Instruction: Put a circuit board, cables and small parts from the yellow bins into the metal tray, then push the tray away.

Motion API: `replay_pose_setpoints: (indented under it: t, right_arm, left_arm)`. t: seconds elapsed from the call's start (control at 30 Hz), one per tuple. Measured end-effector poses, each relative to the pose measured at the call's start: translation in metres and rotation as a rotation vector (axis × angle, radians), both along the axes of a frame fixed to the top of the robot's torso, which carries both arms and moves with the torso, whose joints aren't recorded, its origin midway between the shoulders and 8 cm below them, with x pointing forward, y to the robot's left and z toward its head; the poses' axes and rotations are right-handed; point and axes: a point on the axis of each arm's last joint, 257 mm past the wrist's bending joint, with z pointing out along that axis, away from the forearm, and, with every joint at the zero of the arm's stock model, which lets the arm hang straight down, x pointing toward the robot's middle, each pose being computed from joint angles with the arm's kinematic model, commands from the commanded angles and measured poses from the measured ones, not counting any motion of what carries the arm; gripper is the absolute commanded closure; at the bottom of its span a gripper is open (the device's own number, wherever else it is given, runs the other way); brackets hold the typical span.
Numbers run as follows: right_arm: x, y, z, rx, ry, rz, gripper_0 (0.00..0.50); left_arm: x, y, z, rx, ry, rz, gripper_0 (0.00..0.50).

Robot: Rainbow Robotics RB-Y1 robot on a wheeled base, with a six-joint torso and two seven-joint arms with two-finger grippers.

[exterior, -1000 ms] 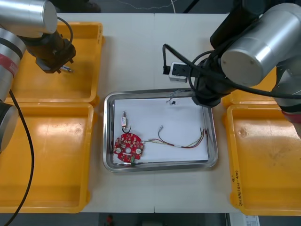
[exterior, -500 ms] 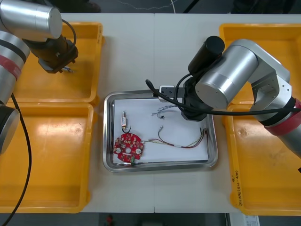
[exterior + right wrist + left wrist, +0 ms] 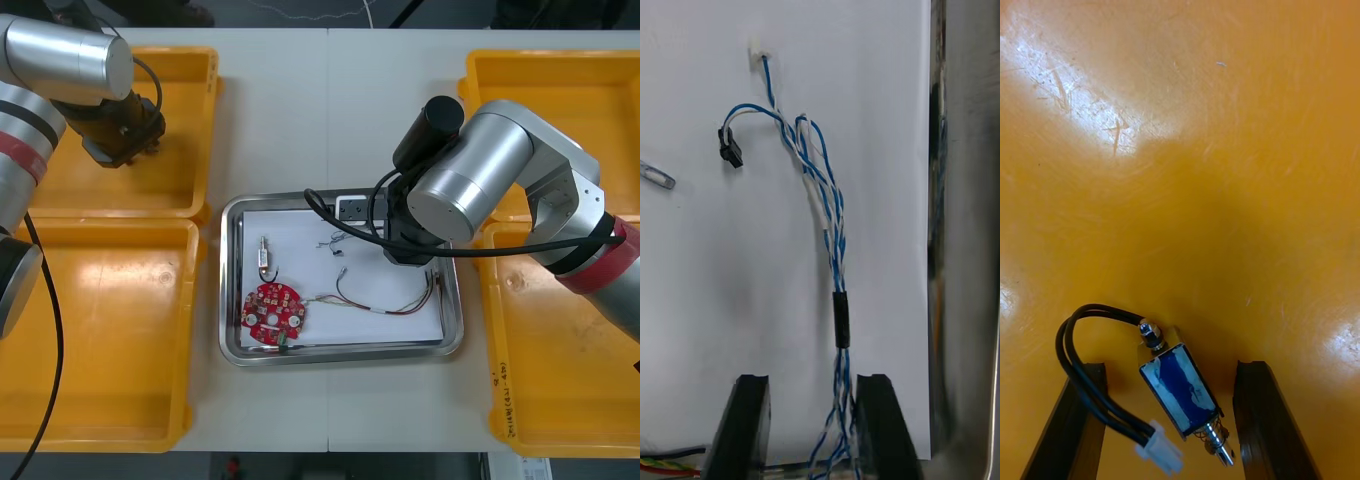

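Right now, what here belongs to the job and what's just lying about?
Job:
- metal tray
- in it: red circuit board, red and yellow cable, small metal part
- blue and white cable, also there, between open right jaws
- second small metal part, between open left jaws, far left yellow bin

Lying about:
- thin pale wire beyond the table's far edge

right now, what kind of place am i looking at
Probably an electronics kitting bench: yellow bins flank a metal tray holding a red circuit board and cables; the right gripper is open over it, the left gripper open around a small metal part.
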Motion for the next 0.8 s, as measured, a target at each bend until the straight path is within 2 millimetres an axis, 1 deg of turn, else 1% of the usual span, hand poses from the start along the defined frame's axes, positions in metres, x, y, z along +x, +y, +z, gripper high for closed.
replay_pose_setpoints:
  t: [0.03,0.6,0.73,0.8]
  right_arm:
    - [0.0,0.0,0.0,0.0,0.0,0.0,0.0]
    - [-0.002,0.001,0.002,-0.007,-0.003,0.006,0.0]
    - [-0.001,-0.001,0.008,-0.028,-0.028,0.008,0.0]
    - [-0.004,-0.003,0.015,-0.059,-0.043,0.011,0.0]
  left_arm:
    - [0.0,0.0,0.0,0.0,0.0,0.0,0.5]
    - [0.0,0.001,-0.001,0.002,0.001,0.001,0.5]
    - [0.0,0.001,-0.001,0.002,0.001,0.001,0.5]
    - [0.0,0.001,-0.001,0.002,0.001,0.001,0.5]
